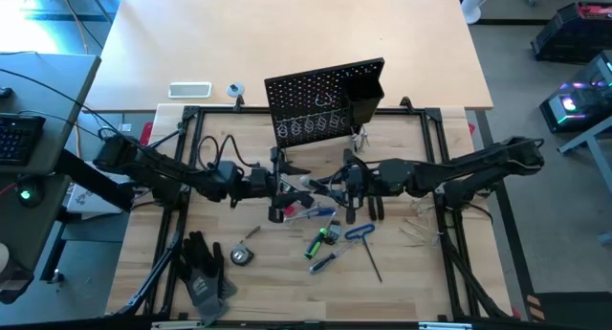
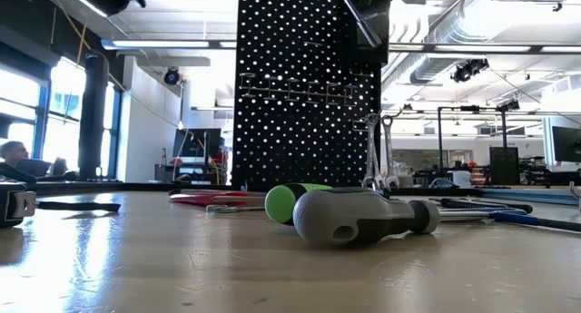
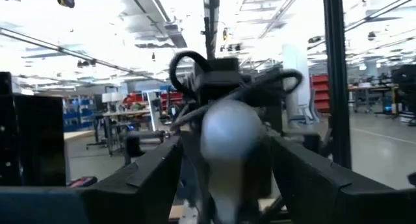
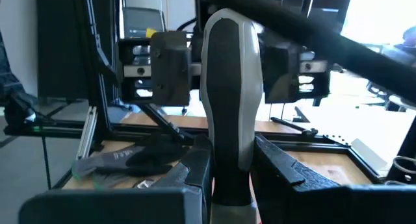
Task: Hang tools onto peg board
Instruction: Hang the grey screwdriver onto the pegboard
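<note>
You have both arms meeting mid-table in front of the peg board (image 1: 323, 102). The right claw (image 4: 231, 178) is clamped on a grey-and-black screwdriver handle (image 4: 229, 100), held clear of the table. The left claw (image 3: 224, 175) faces it with fingers spread wide either side of the grey handle end, gripping nothing. The remaining tools (image 1: 330, 236) lie scattered on the table (image 1: 402, 273) just beyond; a pair of wrenches (image 2: 378, 154) already hangs on the board. Judgement: the screwdriver is rigid and light, handle-heavy; the rubbery handle grips well, the bare shaft looks slippery, so take the handle.
</note>
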Motion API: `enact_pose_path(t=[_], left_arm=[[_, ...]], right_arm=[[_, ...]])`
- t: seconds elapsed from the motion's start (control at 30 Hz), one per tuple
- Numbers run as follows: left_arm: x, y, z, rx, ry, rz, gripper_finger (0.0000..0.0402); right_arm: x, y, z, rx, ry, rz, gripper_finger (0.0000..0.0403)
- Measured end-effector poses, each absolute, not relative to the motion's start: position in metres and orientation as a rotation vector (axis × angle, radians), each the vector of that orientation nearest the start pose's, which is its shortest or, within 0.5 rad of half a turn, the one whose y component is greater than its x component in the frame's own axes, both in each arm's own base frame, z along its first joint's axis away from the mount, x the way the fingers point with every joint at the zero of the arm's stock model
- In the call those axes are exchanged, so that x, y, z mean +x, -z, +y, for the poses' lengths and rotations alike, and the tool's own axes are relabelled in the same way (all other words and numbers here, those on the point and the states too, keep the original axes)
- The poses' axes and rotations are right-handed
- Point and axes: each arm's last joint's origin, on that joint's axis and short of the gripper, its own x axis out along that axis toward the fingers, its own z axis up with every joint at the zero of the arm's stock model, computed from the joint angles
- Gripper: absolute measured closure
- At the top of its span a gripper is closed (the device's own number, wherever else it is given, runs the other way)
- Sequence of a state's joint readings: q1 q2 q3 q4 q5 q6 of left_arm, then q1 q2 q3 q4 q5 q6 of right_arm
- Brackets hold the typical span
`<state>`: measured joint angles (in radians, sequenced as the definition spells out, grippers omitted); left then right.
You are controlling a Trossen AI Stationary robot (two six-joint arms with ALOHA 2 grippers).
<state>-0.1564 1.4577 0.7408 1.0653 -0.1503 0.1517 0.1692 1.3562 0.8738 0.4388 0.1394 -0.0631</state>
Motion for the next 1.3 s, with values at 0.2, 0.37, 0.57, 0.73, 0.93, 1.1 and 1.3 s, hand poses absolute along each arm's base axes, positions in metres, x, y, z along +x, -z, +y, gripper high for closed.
enact_pose_path(t=[0.2,0.37,0.57,0.73,0.93,1.1,1.3], left_arm=[[0.315,-0.288,-0.043,0.108,-0.025,-0.333,0.0176],[0.317,-0.29,-0.04,0.112,-0.026,-0.326,0.02],[0.317,-0.288,-0.04,0.128,-0.025,-0.305,0.0287],[0.317,-0.287,-0.04,0.165,-0.028,-0.295,0.0288],[0.312,-0.303,-0.038,0.23,-0.058,-0.298,0.0288],[0.313,-0.326,-0.037,0.312,-0.104,-0.243,0.0288],[0.316,-0.357,-0.033,0.427,-0.167,-0.18,0.0288]], right_arm=[[0.301,-0.296,0.047,-0.086,-0.033,0.044,0.0336],[0.301,-0.296,0.047,-0.094,-0.03,0.042,0.0336],[0.301,-0.296,0.046,-0.108,0.008,0.051,0.0334],[0.301,-0.294,0.046,-0.115,0.053,0.071,0.0307],[0.298,-0.289,0.046,-0.135,0.144,0.138,0.0292],[0.286,-0.296,0.049,-0.172,0.224,0.163,0.029],[0.267,-0.303,0.057,-0.193,0.287,0.217,0.0288]])
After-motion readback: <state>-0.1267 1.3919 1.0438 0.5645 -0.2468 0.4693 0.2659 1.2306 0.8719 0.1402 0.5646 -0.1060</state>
